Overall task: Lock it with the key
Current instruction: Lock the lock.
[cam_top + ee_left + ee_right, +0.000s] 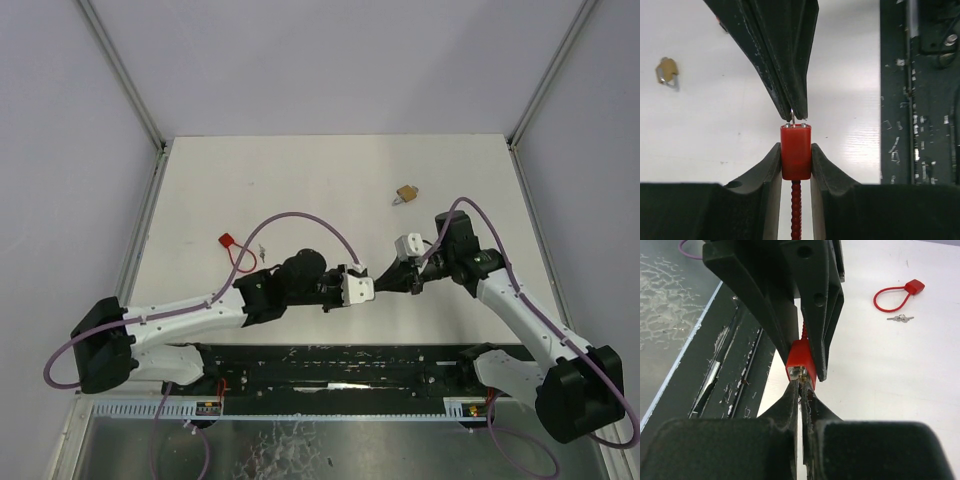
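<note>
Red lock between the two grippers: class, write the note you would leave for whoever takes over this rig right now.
The left gripper is shut on the red lock, clamping its body by the sides, with the cable running back between the fingers.
The right gripper is shut on a small metal piece at the lock's end, apparently the key; it is mostly hidden.
On the table, apart from both grippers: a second red lock, loose keys and a brass padlock.
Done: lock gripped, key at its end.
Left: check the key is seated, turn it, release. Whether it has turned cannot be told.
</note>
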